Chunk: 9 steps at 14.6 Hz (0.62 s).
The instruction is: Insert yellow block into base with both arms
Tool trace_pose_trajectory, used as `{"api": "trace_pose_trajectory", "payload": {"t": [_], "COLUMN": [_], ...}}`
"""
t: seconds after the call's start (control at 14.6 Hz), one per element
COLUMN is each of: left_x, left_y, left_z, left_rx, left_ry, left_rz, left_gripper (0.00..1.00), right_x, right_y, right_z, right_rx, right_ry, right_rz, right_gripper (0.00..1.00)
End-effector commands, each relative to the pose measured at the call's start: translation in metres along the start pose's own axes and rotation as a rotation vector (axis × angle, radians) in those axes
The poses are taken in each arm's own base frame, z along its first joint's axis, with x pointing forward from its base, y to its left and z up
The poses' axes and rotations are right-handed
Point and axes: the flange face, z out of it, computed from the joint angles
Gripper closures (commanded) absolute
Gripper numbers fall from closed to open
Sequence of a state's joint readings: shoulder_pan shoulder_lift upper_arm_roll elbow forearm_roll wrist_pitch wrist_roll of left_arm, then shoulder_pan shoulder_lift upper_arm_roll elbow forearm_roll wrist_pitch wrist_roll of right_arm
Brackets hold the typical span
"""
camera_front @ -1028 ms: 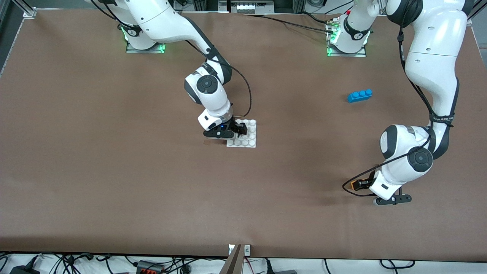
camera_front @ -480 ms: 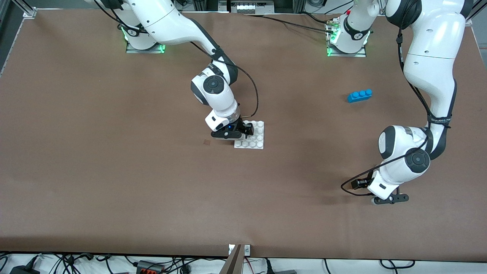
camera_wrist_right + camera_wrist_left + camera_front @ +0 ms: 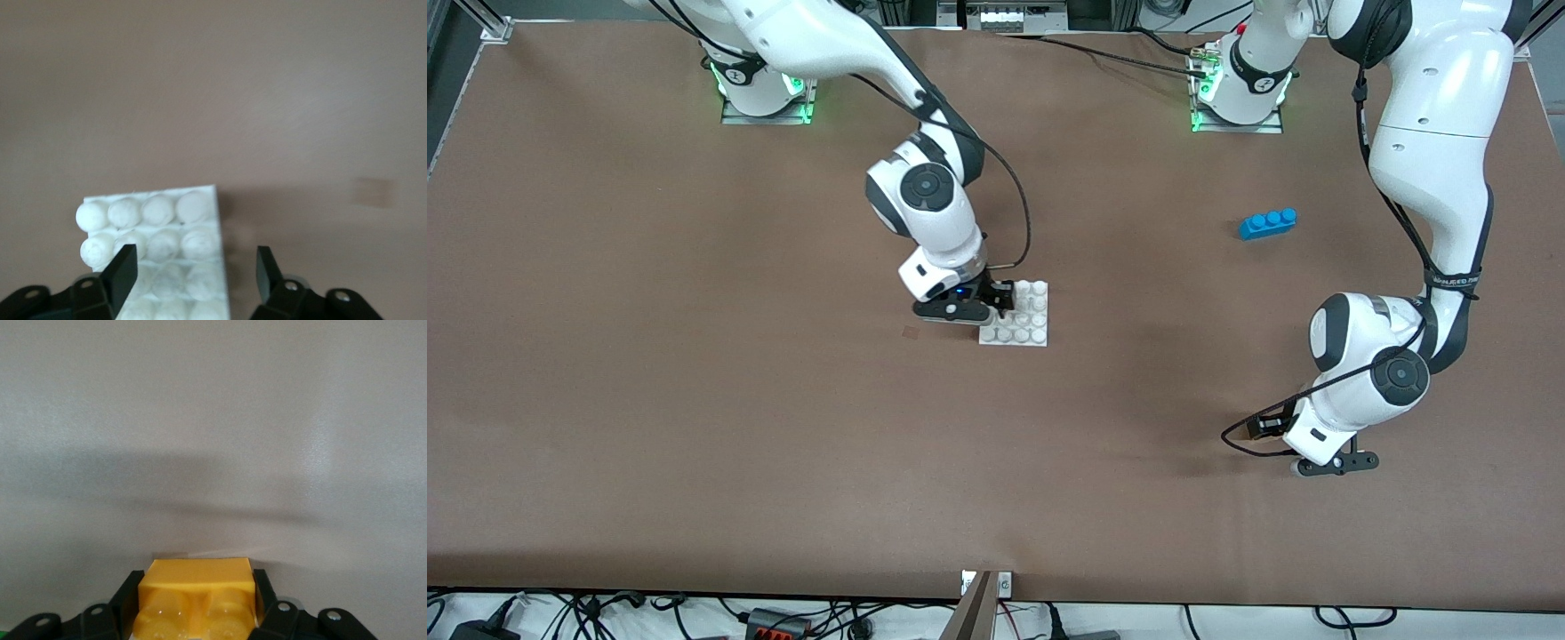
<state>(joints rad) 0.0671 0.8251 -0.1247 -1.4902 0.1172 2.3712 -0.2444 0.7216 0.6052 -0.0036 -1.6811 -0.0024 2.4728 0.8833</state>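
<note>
The yellow block (image 3: 197, 593), a small two-stud brick, sits between the jaws of my left gripper (image 3: 197, 587), which is not yet shut on it. In the front view my left gripper (image 3: 1267, 428) is low over the table near the left arm's end, and the block is hidden under the wrist. The base (image 3: 1024, 325), a white studded plate, lies on the table near the middle. My right gripper (image 3: 996, 302) is open over the plate's edge. In the right wrist view the gripper (image 3: 195, 267) has one finger (image 3: 123, 270) over the base (image 3: 167, 220) and the other over bare table.
A blue three-stud brick (image 3: 1268, 222) lies on the table toward the left arm's end, farther from the front camera than my left gripper. A small dark mark (image 3: 910, 332) is on the table beside the base.
My right gripper and the base under it have shifted together toward the left arm's end. My left gripper has moved slightly around the yellow block.
</note>
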Motion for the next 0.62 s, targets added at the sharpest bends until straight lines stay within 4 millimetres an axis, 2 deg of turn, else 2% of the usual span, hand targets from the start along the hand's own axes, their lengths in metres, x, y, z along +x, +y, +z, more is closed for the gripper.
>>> {"api": "trace_pose_trajectory", "payload": {"t": [0.0, 0.14, 0.34, 0.41, 0.55], "left_x": [-0.002, -0.004, -0.008, -0.01, -0.01], "left_y": [0.001, 0.003, 0.016, 0.027, 0.034], "left_z": [-0.004, -0.006, -0.019, -0.023, -0.031], "left_rx": [0.009, 0.012, 0.017, 0.004, 0.003], "left_ry": [-0.024, -0.036, -0.069, -0.074, -0.069], "left_rz": [-0.019, -0.024, -0.03, -0.016, 0.001], "left_gripper": [0.27, 0.29, 0.48, 0.5, 0.51], "right_x": [0.024, 0.052, 0.067, 0.075, 0.09], "right_y": [0.028, 0.061, 0.113, 0.144, 0.194], "right_z": [-0.067, -0.118, -0.18, -0.201, -0.244], "right_rx": [-0.07, -0.115, -0.199, -0.23, -0.224], "right_ry": [-0.016, -0.021, -0.125, -0.186, -0.239], "right_rz": [0.009, -0.001, -0.124, -0.17, -0.267], "right_gripper": [0.0, 0.0, 0.0, 0.0, 0.0]}}
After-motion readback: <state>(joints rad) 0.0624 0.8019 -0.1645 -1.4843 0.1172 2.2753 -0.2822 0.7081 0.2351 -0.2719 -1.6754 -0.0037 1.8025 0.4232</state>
